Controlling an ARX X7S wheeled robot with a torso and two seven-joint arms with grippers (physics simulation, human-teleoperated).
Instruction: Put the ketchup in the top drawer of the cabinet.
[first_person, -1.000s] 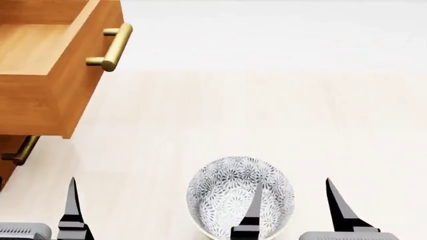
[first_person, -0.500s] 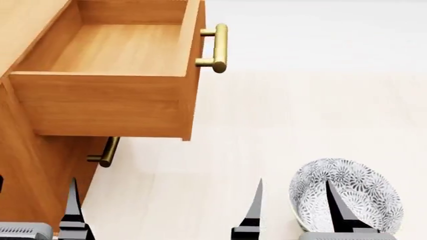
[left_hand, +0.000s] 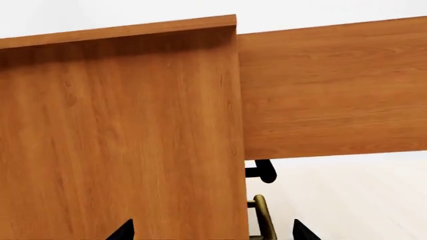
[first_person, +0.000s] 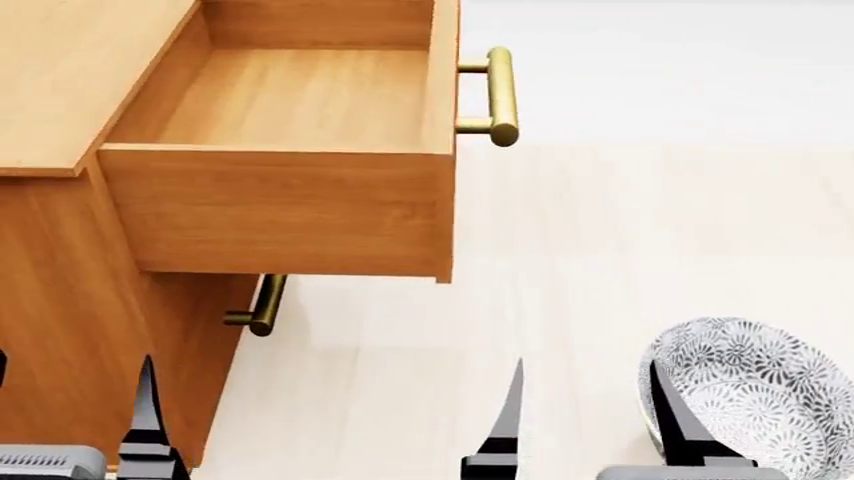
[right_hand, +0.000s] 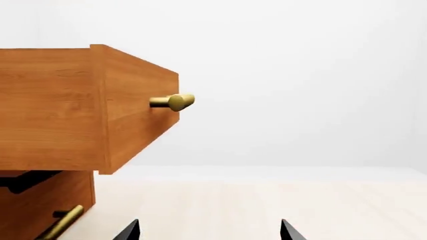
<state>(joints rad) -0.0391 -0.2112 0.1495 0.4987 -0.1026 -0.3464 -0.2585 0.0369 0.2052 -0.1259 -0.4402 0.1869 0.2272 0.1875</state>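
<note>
The top drawer (first_person: 300, 100) of the cabinet (first_person: 67, 300) stood pulled out at 11 o'clock in the head view, its interior bare and its brass handle (first_person: 497, 95) facing 3 o'clock; the ketchup appeared in no view. The left claw (first_person: 80, 430) and right claw (first_person: 587, 425) both stood wide open and held nothing, at 7 and 5 o'clock. A patterned bowl (first_person: 761, 400) sat on the pale tabletop (first_person: 641, 250) just behind the right claw's outer finger.
</note>
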